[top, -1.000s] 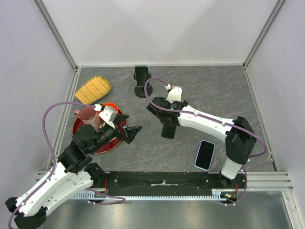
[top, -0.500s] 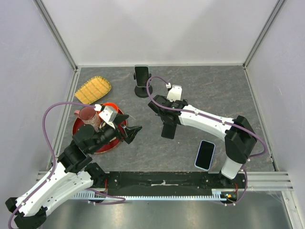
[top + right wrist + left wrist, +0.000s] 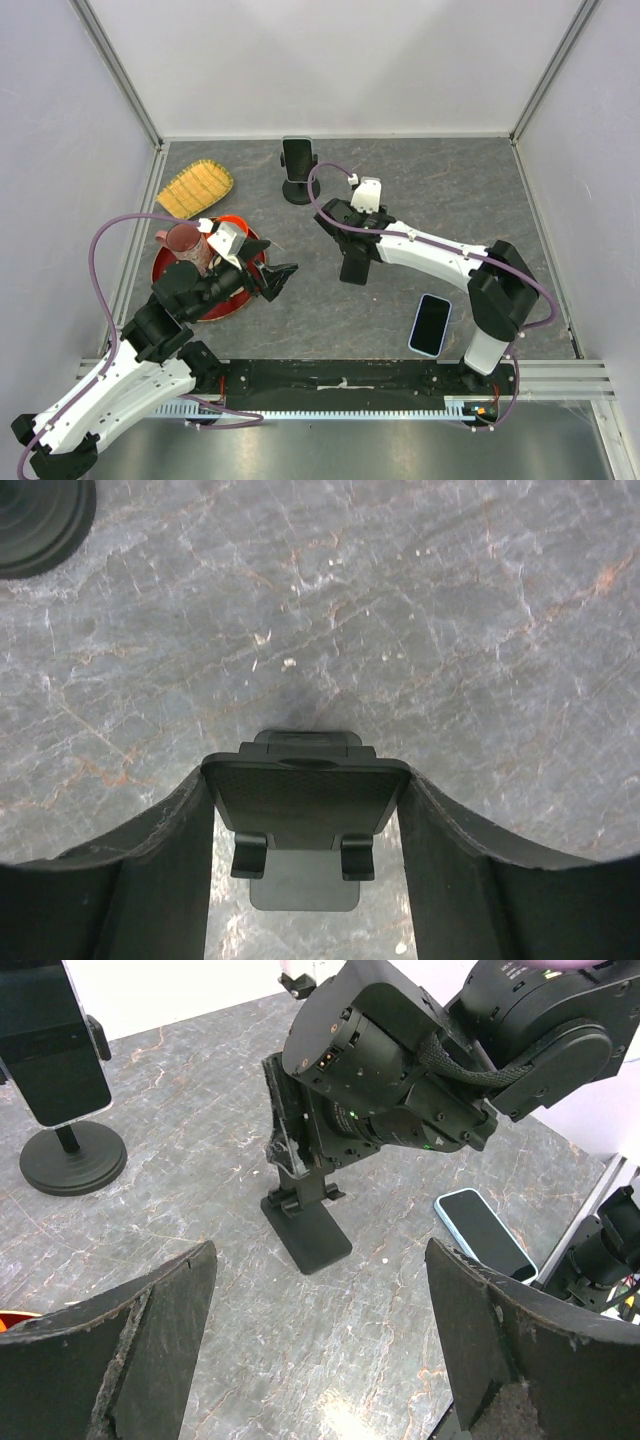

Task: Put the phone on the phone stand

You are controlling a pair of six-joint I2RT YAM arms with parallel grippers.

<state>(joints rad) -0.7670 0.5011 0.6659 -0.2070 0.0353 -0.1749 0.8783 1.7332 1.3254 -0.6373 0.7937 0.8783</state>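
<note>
The phone point(image 3: 431, 325), dark screen in a light blue case, lies flat on the grey table near the right arm's base; it also shows in the left wrist view point(image 3: 485, 1235). A black folding phone stand point(image 3: 355, 270) stands mid-table. My right gripper point(image 3: 354, 256) is shut on its back plate point(image 3: 305, 800), a finger pressed on each side. The left wrist view shows the stand's base point(image 3: 310, 1232) on the table under the right gripper. My left gripper point(image 3: 282, 277) is open and empty, left of the stand.
A second stand on a round base holds a dark phone point(image 3: 297, 162) at the back, also in the left wrist view point(image 3: 55, 1060). A yellow woven piece point(image 3: 195, 188) lies back left. A red plate point(image 3: 235, 300) with a brown cup point(image 3: 185, 240) sits under the left arm.
My right gripper and the black stand have shifted slightly toward the back. The left arm and the phone have not moved.
</note>
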